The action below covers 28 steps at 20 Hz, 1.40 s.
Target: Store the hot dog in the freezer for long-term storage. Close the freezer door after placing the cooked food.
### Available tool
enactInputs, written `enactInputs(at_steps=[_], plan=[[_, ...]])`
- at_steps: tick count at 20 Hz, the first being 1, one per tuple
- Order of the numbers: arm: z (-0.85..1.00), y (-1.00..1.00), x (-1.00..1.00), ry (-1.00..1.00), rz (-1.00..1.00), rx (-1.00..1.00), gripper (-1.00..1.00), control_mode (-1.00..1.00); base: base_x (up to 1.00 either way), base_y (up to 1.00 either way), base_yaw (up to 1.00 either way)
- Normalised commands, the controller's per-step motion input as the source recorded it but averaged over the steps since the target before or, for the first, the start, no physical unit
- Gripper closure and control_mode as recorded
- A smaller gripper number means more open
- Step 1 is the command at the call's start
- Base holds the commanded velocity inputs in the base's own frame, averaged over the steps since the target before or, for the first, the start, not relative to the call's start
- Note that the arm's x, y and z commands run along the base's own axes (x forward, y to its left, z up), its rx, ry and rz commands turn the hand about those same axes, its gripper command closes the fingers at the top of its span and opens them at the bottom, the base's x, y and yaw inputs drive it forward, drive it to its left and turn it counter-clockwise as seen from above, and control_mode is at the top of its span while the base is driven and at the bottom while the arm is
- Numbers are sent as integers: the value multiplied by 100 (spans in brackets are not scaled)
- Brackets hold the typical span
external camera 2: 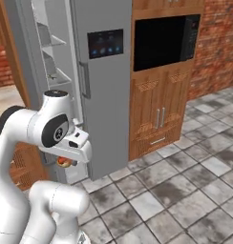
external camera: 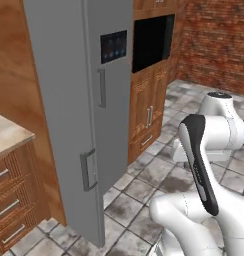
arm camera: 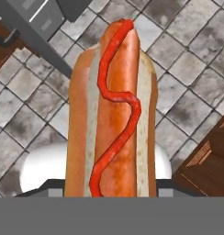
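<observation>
Hot dog (arm camera: 111, 110) clamped in the gripper (external camera 2: 66, 161), freezer standing open

The jaws are closed on the hot dog, which runs lengthwise out from between them in the hand view, sausage up with a squiggle of red sauce along it and grey floor tiles (arm camera: 187, 69) past its far end. From the right base view the gripper sits low under the white arm, and you can just catch an orange bit of the hot dog poking out beneath it. The freezer (external camera 2: 51, 52) is just beyond the jaws and a bit above, white walls and pale shelves showing. The freezer door (external camera: 64, 100) is swung out wide, off to the left of the jaws, handle (external camera: 88, 170) on its near edge. The door with the dark display (external camera 2: 105, 44) is right of the jaws and shut.
</observation>
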Motion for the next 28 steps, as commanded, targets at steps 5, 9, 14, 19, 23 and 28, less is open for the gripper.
enactInputs(at_steps=[5,9,14,19,23,28], plan=[[0,0,0,0,0,0,100,100,57,-16,-8],[0,0,0,0,0,0,100,100,87,-44,0],[0,0,0,0,0,0,100,100,87,-24,6],[0,0,0,0,0,0,100,100,94,-4,41],[0,0,0,0,0,0,100,100,60,-29,54],[0,0,0,0,0,0,100,100,29,-40,62]])
